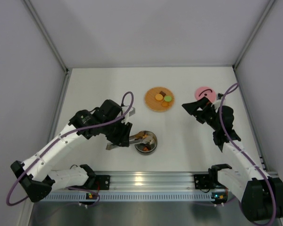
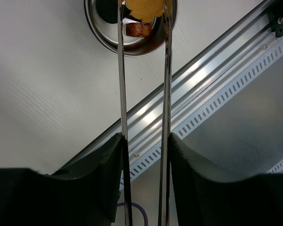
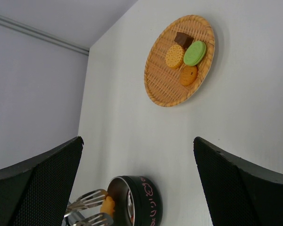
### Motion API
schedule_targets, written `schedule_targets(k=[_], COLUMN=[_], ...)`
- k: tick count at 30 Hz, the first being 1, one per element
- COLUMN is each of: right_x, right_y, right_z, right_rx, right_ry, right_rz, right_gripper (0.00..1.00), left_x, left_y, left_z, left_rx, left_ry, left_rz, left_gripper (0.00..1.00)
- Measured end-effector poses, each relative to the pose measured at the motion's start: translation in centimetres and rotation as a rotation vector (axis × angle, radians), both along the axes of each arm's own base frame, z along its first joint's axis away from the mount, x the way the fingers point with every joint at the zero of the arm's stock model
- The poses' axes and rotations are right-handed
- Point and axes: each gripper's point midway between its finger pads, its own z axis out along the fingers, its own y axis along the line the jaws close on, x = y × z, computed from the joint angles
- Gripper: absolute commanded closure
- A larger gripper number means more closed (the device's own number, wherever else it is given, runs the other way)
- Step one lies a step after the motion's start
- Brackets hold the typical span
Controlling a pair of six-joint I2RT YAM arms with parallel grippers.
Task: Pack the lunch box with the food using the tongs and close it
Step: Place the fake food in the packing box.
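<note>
Nearest to us, the left gripper [image 2: 145, 141] is clamped on the tongs [image 2: 121, 84]. Its two fingers [image 2: 104, 174] press the slim metal arms from outside, so the jaws stand only narrowly apart with the tongs between them. The tongs run forward from there, and their tips pinch a yellow-orange piece of food [image 2: 140, 5] directly above the lunch box [image 2: 96, 28]. The lunch box sits on the table just beyond the aluminium rail [image 2: 212, 70], near the middle of the workspace. Inside it we see a brown piece [image 2: 139, 29] and a black one lying on the steel bottom.

We judge the packing step to be under way, with this piece at the point of delivery. The next move calls for easing the squeeze so the tongs spring open and let the piece drop inside the rim, not onto it.

Further out, the right gripper [image 1: 192, 106] hangs above the table with its jaws spread wide, holding nothing. Beyond the lunch box lies the woven plate [image 3: 162, 84], well apart from it. On the plate are a yellow biscuit [image 3: 174, 55], a green round [image 3: 195, 52], an orange piece [image 3: 188, 75] and a brown square [image 3: 183, 39]. Those four need fetching one at a time. Farthest right, the pink lid [image 1: 203, 92] rests flat on the table just behind the right gripper, and closing comes last.
</note>
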Motion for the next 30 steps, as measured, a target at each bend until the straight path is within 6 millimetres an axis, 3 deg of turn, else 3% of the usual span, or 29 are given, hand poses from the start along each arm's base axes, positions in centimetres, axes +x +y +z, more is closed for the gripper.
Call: schedule_targets(k=[21, 26, 30], right_x=[0.0, 0.0, 0.0], right_y=[0.0, 0.0, 0.0], right_z=[0.0, 0.0, 0.0], right_rx=[0.000, 0.000, 0.001], right_ry=[0.000, 0.000, 0.000], right_rz=[0.000, 0.000, 0.001], right_gripper=[0.01, 0.00, 0.00], left_x=[1.2, 3.7, 7.3], left_y=[-1.1, -2.5, -4.2], left_z=[1.1, 3.2, 4.9], left_rx=[-0.012, -0.032, -0.025], left_ry=[-0.029, -0.097, -0.173], left_rz=[0.003, 0.041, 0.101], left_gripper=[0.50, 0.49, 0.47])
